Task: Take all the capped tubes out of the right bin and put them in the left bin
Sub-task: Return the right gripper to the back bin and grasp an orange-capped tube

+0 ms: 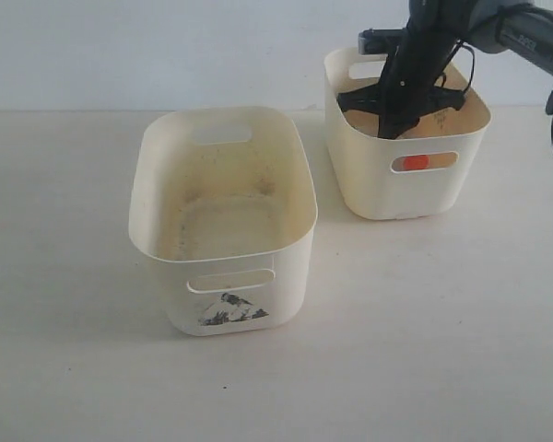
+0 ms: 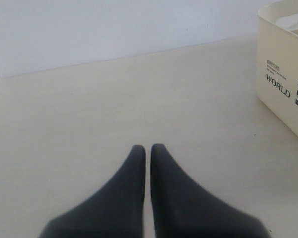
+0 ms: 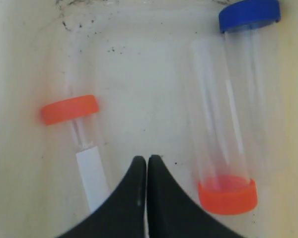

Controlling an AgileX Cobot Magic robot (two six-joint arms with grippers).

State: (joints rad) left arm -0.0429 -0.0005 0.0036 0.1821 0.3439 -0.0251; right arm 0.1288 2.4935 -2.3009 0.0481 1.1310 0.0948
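Cream plastic left bin [image 1: 223, 269] holds no tubes; the left gripper [image 2: 147, 148] has its fingers pressed together. In the right bin [image 1: 369, 180], the right gripper [image 3: 147, 161], fingers also pressed together, points between the capped tubes [image 3: 223, 124]. One orange-capped tube lies beside one finger, and an orange-capped and perhaps separate blue-capped pair beside the other. Likely light, stiff, slippery; grasp mid-barrel.

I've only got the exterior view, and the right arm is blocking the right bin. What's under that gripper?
Observer: The right bin floor holds a labelled orange-capped tube, plus a blue cap and another orange cap.
Operator: Holding any?
Observer: No. The right gripper is shut on nothing, tips between the tubes.
Operator: And the other arm?
Observer: The left gripper is shut too, above the table.
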